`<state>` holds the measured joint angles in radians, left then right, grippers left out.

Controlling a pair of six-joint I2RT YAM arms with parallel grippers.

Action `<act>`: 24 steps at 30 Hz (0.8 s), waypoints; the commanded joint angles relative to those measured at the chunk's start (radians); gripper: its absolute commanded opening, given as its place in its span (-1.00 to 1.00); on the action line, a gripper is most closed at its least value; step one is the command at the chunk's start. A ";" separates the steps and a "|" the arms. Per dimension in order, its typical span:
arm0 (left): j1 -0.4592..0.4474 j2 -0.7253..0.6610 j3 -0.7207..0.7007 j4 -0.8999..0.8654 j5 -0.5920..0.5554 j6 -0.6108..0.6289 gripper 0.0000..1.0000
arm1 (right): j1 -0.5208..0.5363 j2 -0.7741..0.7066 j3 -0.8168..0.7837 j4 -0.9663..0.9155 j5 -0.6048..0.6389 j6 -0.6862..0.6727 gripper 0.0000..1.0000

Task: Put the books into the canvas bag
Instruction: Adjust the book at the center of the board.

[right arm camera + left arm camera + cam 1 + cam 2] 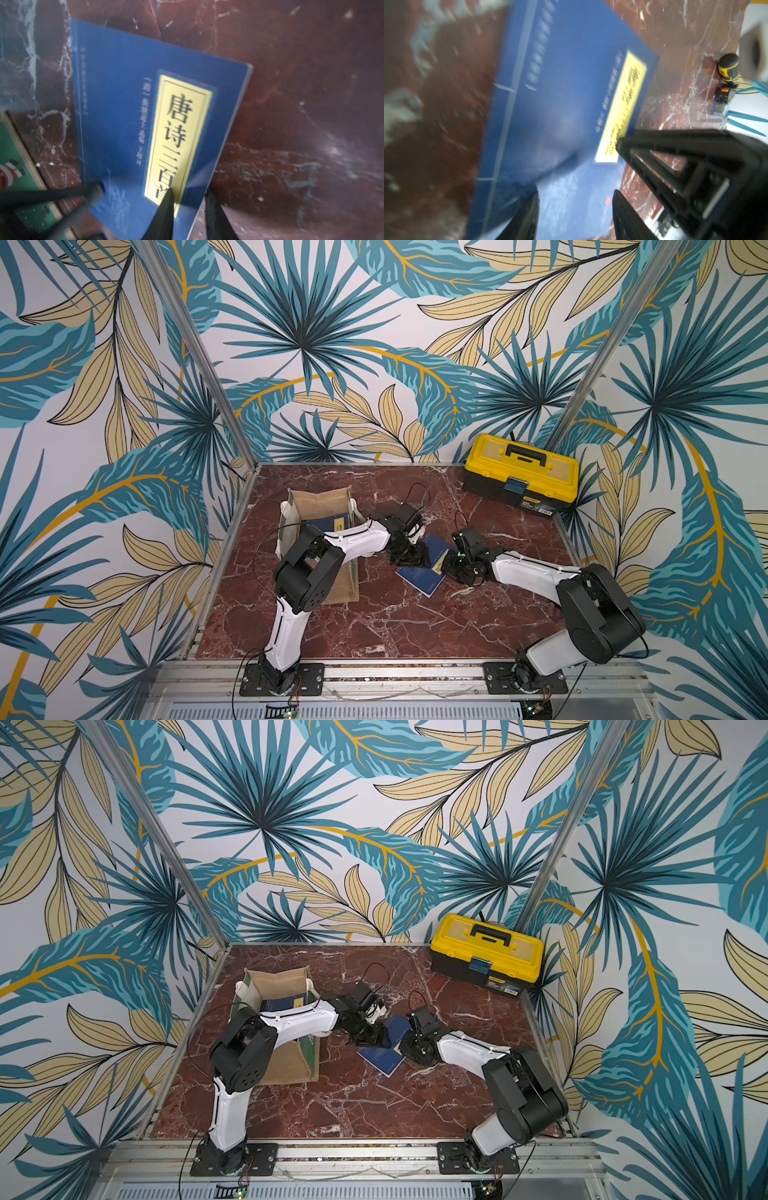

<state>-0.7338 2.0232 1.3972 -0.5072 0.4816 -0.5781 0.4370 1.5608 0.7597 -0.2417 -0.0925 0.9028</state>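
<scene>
- The right gripper straddles one edge of a thin navy paperback with a yellow title label. One finger lies on the label and the other sits just outside the cover's edge. Whether the jaws have actually bitten cannot be told.
- A hold this close to the edge of a thin, limp book looks risky: it could sag, pivot or slip out on the way up.
- The navy paperback lies flat on the red-brown marble tabletop.
- The left gripper hangs just above the same book, jaws apart and holding nothing. With the two grippers so near each other, a lift could knock their fingers together.
- The boxy tan jute bag stands open on the left of the table, with one navy book already lying inside.
- The left arm's white forearm crosses the bag's right rim and partly blocks the way to the opening. A book carried across could strike the forearm, or hit the soft rim and fold the wall inward.
- A yellow-and-black plastic toolbox sits shut in the far right corner, well apart and in nobody's way.
</scene>
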 commanded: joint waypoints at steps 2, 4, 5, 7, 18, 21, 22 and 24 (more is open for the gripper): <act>-0.039 -0.094 -0.119 0.199 0.069 -0.164 0.13 | -0.005 0.044 0.036 -0.082 -0.025 -0.077 -0.62; -0.042 -0.119 -0.162 0.265 0.077 -0.210 0.12 | -0.004 0.062 0.048 -0.101 -0.034 -0.088 -0.63; -0.042 -0.133 -0.180 0.292 0.076 -0.226 0.11 | -0.004 0.068 0.050 -0.105 -0.039 -0.093 -0.63; -0.041 -0.151 -0.192 0.304 0.063 -0.235 0.10 | -0.005 0.078 0.047 -0.108 -0.047 -0.099 -0.63; 0.070 -0.166 -0.204 0.204 -0.047 -0.137 0.10 | -0.005 0.080 0.051 -0.144 -0.034 -0.129 -0.62; 0.102 -0.145 -0.194 0.195 -0.055 -0.115 0.11 | -0.004 0.088 0.061 -0.141 -0.027 -0.129 -0.62; 0.113 -0.133 -0.187 0.191 -0.057 -0.108 0.12 | -0.006 0.091 0.065 -0.140 -0.027 -0.130 -0.62; 0.130 -0.111 -0.182 0.189 -0.058 -0.103 0.12 | -0.004 0.098 0.070 -0.136 -0.027 -0.129 -0.62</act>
<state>-0.6182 1.8805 1.2240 -0.2928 0.4412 -0.7166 0.4297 1.6165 0.8333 -0.3046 -0.1280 0.7918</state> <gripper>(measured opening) 0.558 0.189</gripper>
